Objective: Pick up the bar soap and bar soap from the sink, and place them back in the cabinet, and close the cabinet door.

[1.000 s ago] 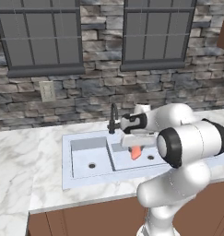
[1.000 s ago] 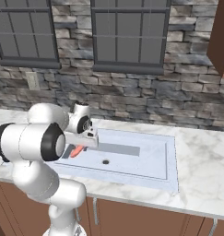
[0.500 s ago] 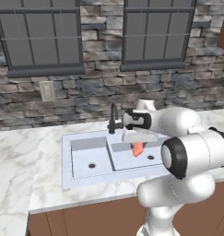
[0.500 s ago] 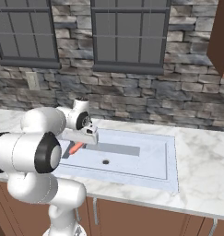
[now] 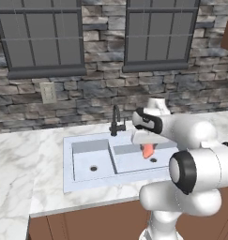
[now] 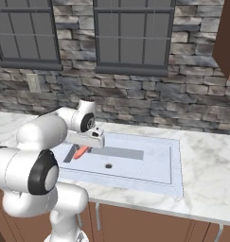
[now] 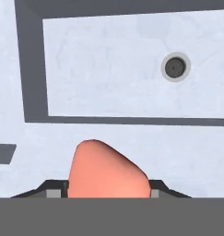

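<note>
The white arm is reaching over the sink [image 5: 87,180], and its hand [image 5: 147,147] is hanging above the right basin, just right of the black tap [image 5: 116,121]. The hand is gripping the orange soap [image 5: 147,150]: in the hand view the soap [image 7: 106,171] is sitting between the two fingers, whose tips [image 7: 52,192] are showing at either side of it, narrowed in against its flanks. The soap is sticking out below the hand, off the basin floor. In the right base view the same bar [image 6: 80,152] is pointing down and to the left from under the hand [image 6: 83,147], over the pale basin.

The hand view is looking down into a basin with a round dark drain [image 7: 175,67] towards its upper right and a grey wall running along its left and near sides. The sink [image 6: 175,186] is sitting in a white marbled worktop [image 5: 19,159], with brown cupboard fronts [image 6: 135,224] below. Behind it a stone wall [image 6: 182,92] is carrying two dark-framed windows [image 5: 42,37] and a wall socket [image 5: 49,93]. Part of a reddish-brown cabinet [image 6: 227,38] is showing at the upper right of the right base view.
</note>
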Robot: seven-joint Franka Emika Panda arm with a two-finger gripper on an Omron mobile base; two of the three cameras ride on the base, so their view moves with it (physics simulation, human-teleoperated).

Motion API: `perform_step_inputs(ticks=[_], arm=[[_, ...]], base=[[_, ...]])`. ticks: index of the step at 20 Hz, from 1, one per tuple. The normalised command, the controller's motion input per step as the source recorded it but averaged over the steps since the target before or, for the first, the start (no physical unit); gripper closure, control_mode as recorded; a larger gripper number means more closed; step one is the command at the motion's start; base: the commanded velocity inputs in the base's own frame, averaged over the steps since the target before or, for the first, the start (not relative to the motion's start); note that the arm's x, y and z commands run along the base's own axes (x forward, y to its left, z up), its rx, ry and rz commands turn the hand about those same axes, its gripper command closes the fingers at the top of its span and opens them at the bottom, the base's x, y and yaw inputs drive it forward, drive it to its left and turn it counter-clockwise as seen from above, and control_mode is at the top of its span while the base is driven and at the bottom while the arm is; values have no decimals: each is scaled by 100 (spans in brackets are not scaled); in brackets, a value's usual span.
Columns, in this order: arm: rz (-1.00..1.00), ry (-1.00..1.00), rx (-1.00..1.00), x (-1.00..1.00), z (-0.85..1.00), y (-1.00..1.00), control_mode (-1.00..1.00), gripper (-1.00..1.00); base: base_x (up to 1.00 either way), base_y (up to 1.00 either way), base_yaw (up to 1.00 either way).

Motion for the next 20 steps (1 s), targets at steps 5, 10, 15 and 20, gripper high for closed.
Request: perform_step_inputs(ticks=[5, 10, 15, 20], arm=[[0, 0, 0, -15, 21, -11, -100, 100], [3, 0, 0, -18, 30, 0, -100, 100], [5, 0, 0, -37, 38, 0, -100, 100], [7, -2, 0, -47, 37, 0, -100, 100]], base=[[0, 0, 0], [0, 0, 0], [0, 0, 0], [0, 0, 0]])
